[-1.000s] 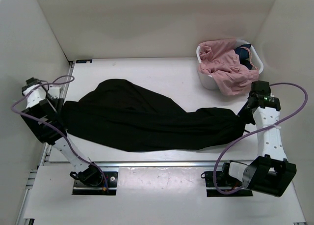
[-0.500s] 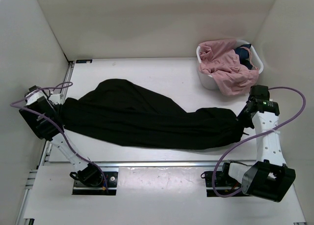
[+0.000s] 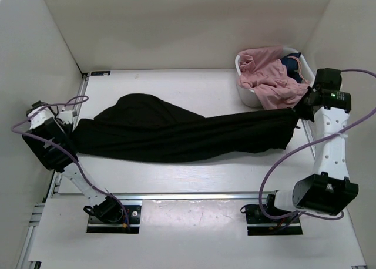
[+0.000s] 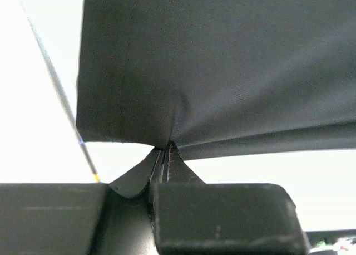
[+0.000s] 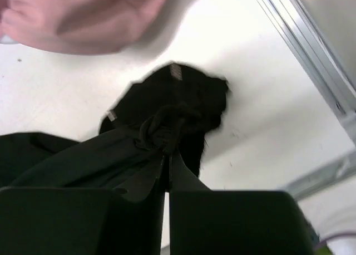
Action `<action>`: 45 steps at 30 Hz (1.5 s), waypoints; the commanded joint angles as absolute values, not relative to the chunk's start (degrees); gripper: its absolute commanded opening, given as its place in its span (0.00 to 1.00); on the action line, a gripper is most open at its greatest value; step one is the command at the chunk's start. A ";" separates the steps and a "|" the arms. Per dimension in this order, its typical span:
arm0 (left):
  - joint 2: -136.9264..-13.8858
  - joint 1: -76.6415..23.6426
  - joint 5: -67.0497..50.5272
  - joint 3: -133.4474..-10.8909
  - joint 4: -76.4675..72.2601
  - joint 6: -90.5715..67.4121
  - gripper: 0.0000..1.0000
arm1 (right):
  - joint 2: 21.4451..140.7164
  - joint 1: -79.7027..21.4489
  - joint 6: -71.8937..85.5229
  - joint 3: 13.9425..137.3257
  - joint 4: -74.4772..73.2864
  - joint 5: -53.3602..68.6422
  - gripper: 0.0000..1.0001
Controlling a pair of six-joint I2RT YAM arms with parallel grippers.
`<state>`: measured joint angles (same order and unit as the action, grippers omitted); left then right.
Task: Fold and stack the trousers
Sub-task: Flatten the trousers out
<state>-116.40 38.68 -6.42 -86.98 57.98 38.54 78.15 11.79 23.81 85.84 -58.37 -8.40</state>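
Note:
Black trousers (image 3: 176, 134) stretch across the white table from left to right. My left gripper (image 3: 69, 134) is shut on their left end; in the left wrist view the cloth (image 4: 211, 71) pinches into the closed jaws of that gripper (image 4: 166, 150). My right gripper (image 3: 298, 111) is shut on the bunched right end, lifted near the basket. The right wrist view shows a knot of black fabric (image 5: 172, 118) caught at that gripper (image 5: 167, 155), hanging above the table.
A white basket (image 3: 249, 95) at the back right holds pink clothes (image 3: 270, 78) and a dark blue item, close beside my right wrist. White walls enclose the table on the left, back and right. A metal rail (image 3: 176, 195) runs along the front.
My left gripper has closed on the trousers' left end. The right arm has swung back toward the basket, pulling the trousers out straighter and lifting their right end.

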 commanded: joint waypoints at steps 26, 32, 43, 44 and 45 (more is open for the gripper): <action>-90.89 48.43 1.42 -64.14 63.02 50.63 0.54 | 57.57 20.48 39.72 55.89 -71.81 -25.13 0.78; -87.98 43.96 -15.09 -80.05 64.78 48.61 0.52 | 59.14 20.48 37.09 63.71 -69.96 -25.22 0.83; -103.59 11.73 -32.65 -99.99 45.79 43.07 1.00 | 71.26 18.91 31.03 60.47 -54.85 -10.81 0.86; -107.10 5.60 -23.56 -107.33 45.79 40.46 1.00 | 72.15 18.37 31.03 61.69 -54.32 -10.81 0.86; -113.49 3.19 -19.90 -111.67 46.75 39.30 1.00 | 72.85 16.63 31.03 62.74 -53.27 -10.81 0.85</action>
<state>-103.50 13.28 -28.75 -102.80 50.87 43.66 71.40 19.18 32.38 61.01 -58.92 -14.44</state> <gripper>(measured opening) 0.998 0.853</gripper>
